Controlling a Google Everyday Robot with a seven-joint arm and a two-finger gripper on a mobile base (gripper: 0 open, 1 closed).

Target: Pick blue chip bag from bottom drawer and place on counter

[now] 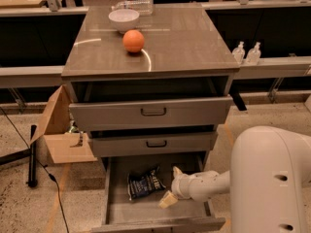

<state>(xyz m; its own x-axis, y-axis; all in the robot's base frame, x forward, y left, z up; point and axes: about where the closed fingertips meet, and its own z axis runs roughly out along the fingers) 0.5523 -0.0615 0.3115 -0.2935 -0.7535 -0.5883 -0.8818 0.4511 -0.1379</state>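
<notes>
We see our arm (210, 182) stretched low and steeply down from the right into the bottom drawer (116, 212). The gripper (172, 186) hangs just right of the blue chip bag (144, 182), jaws spread, holding nothing. The bag lies on the drawer floor.

counter (187, 42): orange ball (133, 41), white bowl (123, 19) | gripper (171, 186): over bottom drawer (146, 210)
</notes>
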